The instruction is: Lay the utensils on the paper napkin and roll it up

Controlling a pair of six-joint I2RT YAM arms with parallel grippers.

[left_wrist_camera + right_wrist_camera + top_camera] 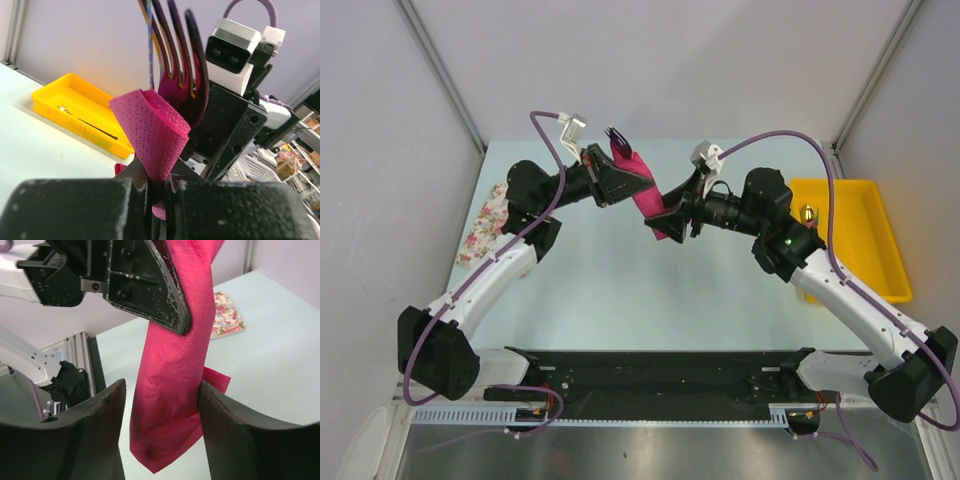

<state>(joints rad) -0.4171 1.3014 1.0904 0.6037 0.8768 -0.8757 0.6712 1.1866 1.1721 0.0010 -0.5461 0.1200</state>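
Paper napkin [152, 131] in left claw [159, 196]

Rolled napkin [642, 195] hanging over open table [620, 300], left gripper [620, 178] clamped on its upper end, right gripper [668, 222] straddling its lower end, yellow tray [865, 245] well off its right, floral cloth [485, 230] well off its left.

Rolled napkin [170, 430] between the right gripper's [161, 390] fingers

The magenta napkin, a loose tube, hangs tilted from the left gripper [177, 322], whose black finger presses on its upper part. The right gripper's jaws stand apart around the lower part; the finger on the view's right touches the roll. A floral cloth [226, 315] lies on the table [280, 355] behind.
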